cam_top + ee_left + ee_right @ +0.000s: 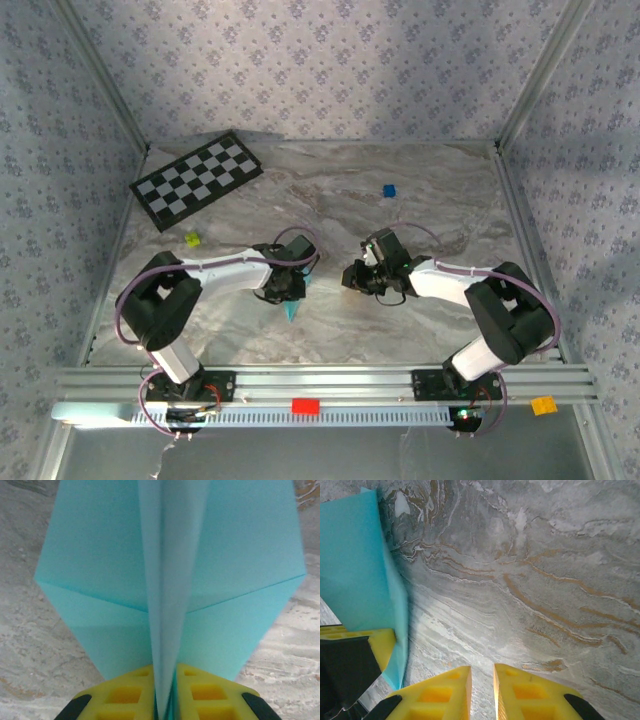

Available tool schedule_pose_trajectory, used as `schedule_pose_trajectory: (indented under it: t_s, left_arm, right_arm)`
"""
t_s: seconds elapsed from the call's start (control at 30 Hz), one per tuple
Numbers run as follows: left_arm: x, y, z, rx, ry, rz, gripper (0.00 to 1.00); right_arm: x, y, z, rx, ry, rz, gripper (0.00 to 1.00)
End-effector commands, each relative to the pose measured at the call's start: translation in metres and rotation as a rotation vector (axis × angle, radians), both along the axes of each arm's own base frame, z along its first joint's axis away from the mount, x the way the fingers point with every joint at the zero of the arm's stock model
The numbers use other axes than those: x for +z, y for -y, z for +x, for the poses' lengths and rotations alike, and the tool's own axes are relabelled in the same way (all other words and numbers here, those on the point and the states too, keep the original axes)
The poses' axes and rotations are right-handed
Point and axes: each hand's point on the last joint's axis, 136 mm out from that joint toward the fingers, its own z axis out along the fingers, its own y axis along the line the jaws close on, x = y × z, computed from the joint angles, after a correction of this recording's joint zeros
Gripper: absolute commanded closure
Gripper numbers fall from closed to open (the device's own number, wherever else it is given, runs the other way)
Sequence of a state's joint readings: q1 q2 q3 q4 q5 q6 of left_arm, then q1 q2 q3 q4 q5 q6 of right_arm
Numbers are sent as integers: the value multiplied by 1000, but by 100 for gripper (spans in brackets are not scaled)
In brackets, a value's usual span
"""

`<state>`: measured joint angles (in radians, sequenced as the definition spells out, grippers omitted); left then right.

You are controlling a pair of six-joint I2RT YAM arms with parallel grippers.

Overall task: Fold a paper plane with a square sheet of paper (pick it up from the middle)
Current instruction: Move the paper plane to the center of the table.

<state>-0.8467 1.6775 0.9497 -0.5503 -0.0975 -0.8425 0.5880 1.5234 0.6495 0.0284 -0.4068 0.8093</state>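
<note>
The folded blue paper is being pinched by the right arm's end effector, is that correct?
Not quite: the left end effector pinches the folded blue paper, not the right one. The left wrist view shows the paper's centre fold running straight down into its grip. In the right wrist view, the right end effector holds nothing, with the paper off to its side.
</note>
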Motion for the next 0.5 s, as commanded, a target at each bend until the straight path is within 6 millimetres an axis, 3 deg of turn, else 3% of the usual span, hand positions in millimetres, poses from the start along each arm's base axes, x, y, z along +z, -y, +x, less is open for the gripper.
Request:
schedule_pose_trajectory:
  t_s: [0.0,0.23,0.47]
  left_arm:
    - [-10,-2,-7,4,-28,19,85]
    - [-18,5,-6,1,-41,11,82]
    - [-20,14,9,-6,-34,56,76]
  right_arm:
    - [1,-3,1,-5,-12,0,80]
    - [10,-5,6,-1,11,5,80]
    - [46,21,15,-37,159,-77,79]
